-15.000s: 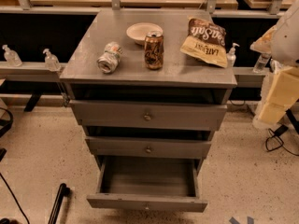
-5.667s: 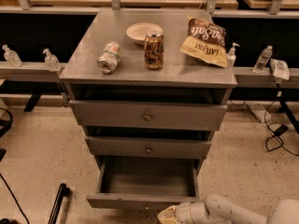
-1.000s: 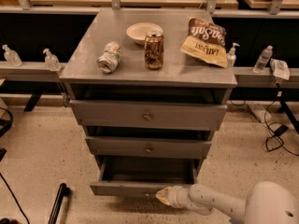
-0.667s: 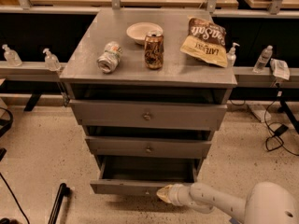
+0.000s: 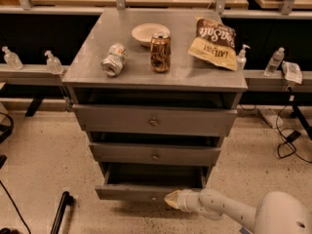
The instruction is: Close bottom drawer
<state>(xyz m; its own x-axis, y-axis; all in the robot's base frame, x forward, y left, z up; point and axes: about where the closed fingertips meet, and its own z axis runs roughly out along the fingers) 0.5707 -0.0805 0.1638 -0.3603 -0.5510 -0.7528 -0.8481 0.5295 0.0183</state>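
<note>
The bottom drawer point(image 5: 131, 192) is the lowest of three grey drawers in the cabinet. It stands partly pulled out, with a strip of its dark inside showing above the slim front panel. My gripper point(image 5: 171, 199) reaches in from the lower right on a white arm. Its pale tip rests against the right part of the drawer's front panel. The drawer's knob is visible near the gripper tip.
The middle drawer point(image 5: 155, 155) and top drawer point(image 5: 153, 122) sit above. On the cabinet top stand a white bowl point(image 5: 149, 33), a brown can point(image 5: 160, 52), a crushed can point(image 5: 113, 59) and a chip bag point(image 5: 214, 43). A black stand point(image 5: 59, 212) stands on the floor at the left.
The bottom drawer has slid inward from well open to partly open, with my gripper following against its front. Over the last second the change is slight.
</note>
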